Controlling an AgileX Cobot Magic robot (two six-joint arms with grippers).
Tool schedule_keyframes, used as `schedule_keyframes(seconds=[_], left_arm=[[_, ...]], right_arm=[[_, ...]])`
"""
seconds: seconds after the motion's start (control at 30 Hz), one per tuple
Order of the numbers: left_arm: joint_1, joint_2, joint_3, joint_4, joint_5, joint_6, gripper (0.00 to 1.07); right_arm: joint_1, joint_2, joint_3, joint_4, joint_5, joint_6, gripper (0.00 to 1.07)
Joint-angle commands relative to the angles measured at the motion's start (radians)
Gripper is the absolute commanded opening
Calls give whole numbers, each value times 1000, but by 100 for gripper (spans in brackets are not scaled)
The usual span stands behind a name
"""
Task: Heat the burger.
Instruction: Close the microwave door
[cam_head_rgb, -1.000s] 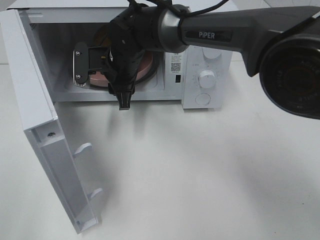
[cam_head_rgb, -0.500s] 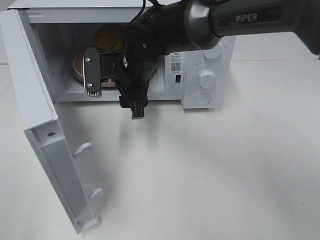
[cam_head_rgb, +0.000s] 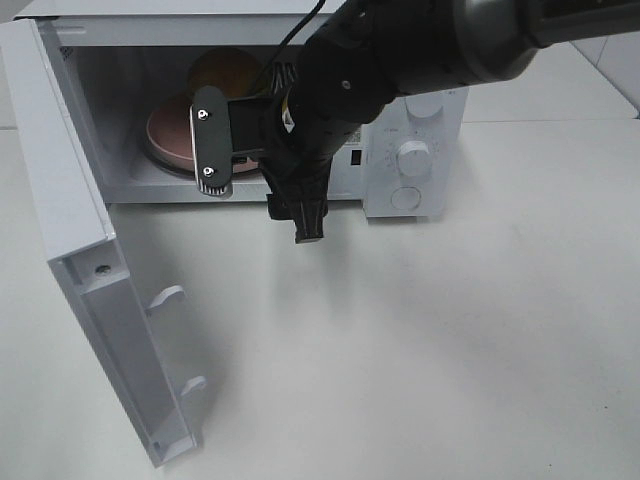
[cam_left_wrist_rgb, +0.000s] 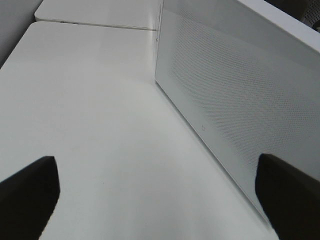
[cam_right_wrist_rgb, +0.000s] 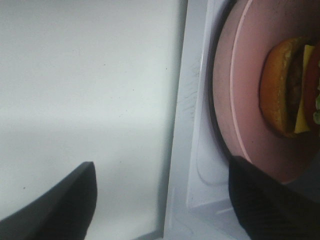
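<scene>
The burger (cam_head_rgb: 228, 72) sits on a pink plate (cam_head_rgb: 168, 133) inside the open microwave (cam_head_rgb: 412, 110). In the right wrist view the burger (cam_right_wrist_rgb: 289, 92) shows its bun, cheese and tomato on the plate (cam_right_wrist_rgb: 247, 100). My right gripper (cam_head_rgb: 260, 180) hovers just outside the oven's front opening, open and empty, apart from the plate. Its dark fingertips (cam_right_wrist_rgb: 60, 200) frame the oven's sill in the wrist view. My left gripper (cam_left_wrist_rgb: 160, 200) is open and empty beside a white dotted panel of the microwave (cam_left_wrist_rgb: 235, 85); it is out of the exterior view.
The microwave door (cam_head_rgb: 90, 270) stands swung out to the left toward the table's front. The control knobs (cam_head_rgb: 412, 158) are on the oven's right side. The right arm (cam_head_rgb: 440, 45) crosses above the oven's top.
My right gripper has drawn back out of the oven toward the front right, its jaws spreading wider. The plate with the burger stays inside and is more exposed.
</scene>
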Motion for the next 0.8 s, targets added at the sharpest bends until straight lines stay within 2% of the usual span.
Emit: schedule_keyframes(seconds=[0.03,0.2,0.23,0.33,0.4,0.47,0.5,0.63,0.67,0.73,0.8], left_arm=[[2,-20,2,-7,-7,-7,100],[2,-20,2,-7,-7,-7,100],[2,-20,2,-7,-7,-7,100],[2,-20,2,-7,-7,-7,100],[2,-20,2,-7,-7,-7,100],[2,-20,2,-7,-7,-7,100],[2,-20,2,-7,-7,-7,100],[2,-20,2,-7,-7,-7,100],[2,-20,2,-7,-7,-7,100],[2,-20,2,-7,-7,-7,100],[2,-20,2,-7,-7,-7,100]], right_arm=[[-1,-66,66,-8,-33,36,73],[-1,-154,167,-8,-63,98,73],[-1,-187,215,-8,-78,125,73],[-1,-202,235,-8,-83,136,73],[-1,-275,326,-8,-105,216,72],[-1,-289,344,-8,-109,239,72],[-1,-325,390,-8,-113,301,72],[-1,-370,448,-1,-113,388,72],[-1,-412,490,0,-113,455,72],[-1,-428,504,0,-113,482,72],[-1,-485,559,0,-107,594,72]])
